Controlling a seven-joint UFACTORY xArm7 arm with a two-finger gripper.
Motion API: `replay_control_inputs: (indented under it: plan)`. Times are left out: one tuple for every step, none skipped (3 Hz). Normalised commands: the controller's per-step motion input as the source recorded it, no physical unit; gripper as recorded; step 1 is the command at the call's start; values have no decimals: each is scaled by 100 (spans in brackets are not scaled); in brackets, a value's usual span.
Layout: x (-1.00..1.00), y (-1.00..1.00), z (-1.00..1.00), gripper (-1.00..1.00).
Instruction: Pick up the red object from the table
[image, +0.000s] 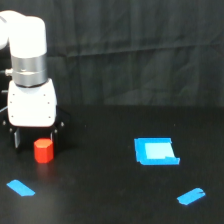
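The red object (43, 151) is a small red-orange stubby block standing on the black table (100, 165) at the exterior view's left. My gripper (35, 142) hangs from the white arm directly above and just behind the block. Its dark fingers (16, 139) stand wide apart, one on each side of the block, and do not touch it. The fingertips are hard to make out against the black surface. The block appears to rest on the table.
A blue square patch (156, 151) lies on the table right of centre. One blue tape strip (20, 188) lies at the front left, another (191, 196) at the front right. A black cloth backdrop (135, 50) hangs behind.
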Motion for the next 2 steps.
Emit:
replay_control_inputs:
  plan:
    - [-15, -61, -37, 56]
    - [-21, -44, -32, -35]
